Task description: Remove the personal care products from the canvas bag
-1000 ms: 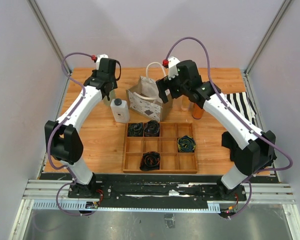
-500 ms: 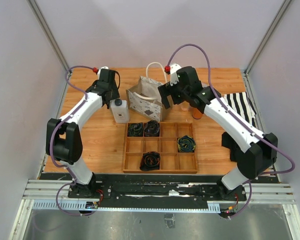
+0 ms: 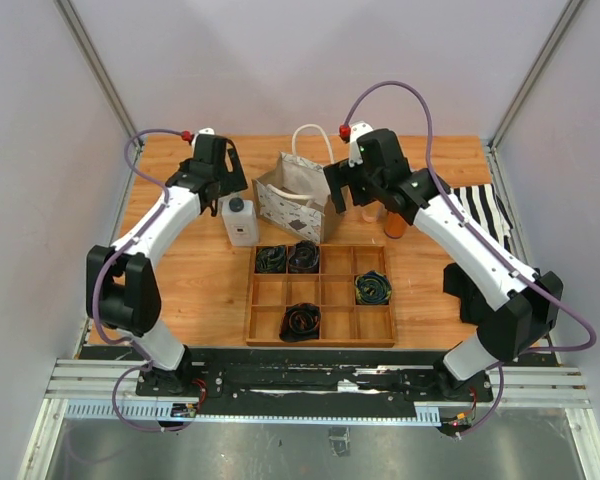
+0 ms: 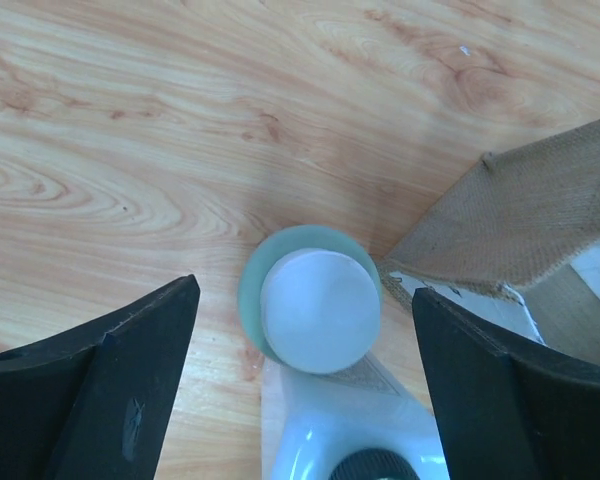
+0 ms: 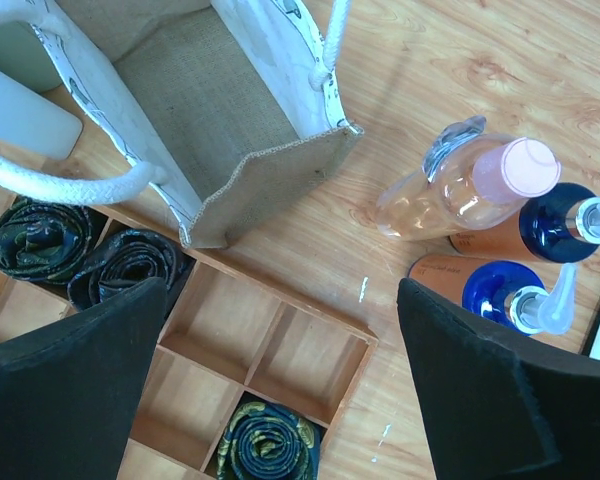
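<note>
The canvas bag [image 3: 292,196] stands open at the back middle of the table; the part of its inside seen in the right wrist view [image 5: 205,120] shows only cloth. A white squarish bottle [image 3: 240,222] stands left of it. My left gripper [image 4: 305,385] is open, straight above a pale-green bottle with a white cap [image 4: 315,308] next to the white bottle [image 4: 345,440]. My right gripper [image 5: 285,400] is open and empty, above the bag's right corner. A clear pinkish bottle [image 5: 470,185] and two orange bottles with blue caps [image 5: 540,222] stand right of the bag.
A wooden divided tray [image 3: 250,300] holding rolled-up dark cloths [image 3: 302,320] lies in front of the bag. A black-and-white striped cloth [image 3: 485,212] lies at the right edge. The bag's rope handles [image 5: 70,185] stick up.
My left gripper has come nearer, down beside the white bottle, above the pale-green one. My right gripper has shifted slightly right and toward the front from over the bag. The left has opened wider; the right stays open.
</note>
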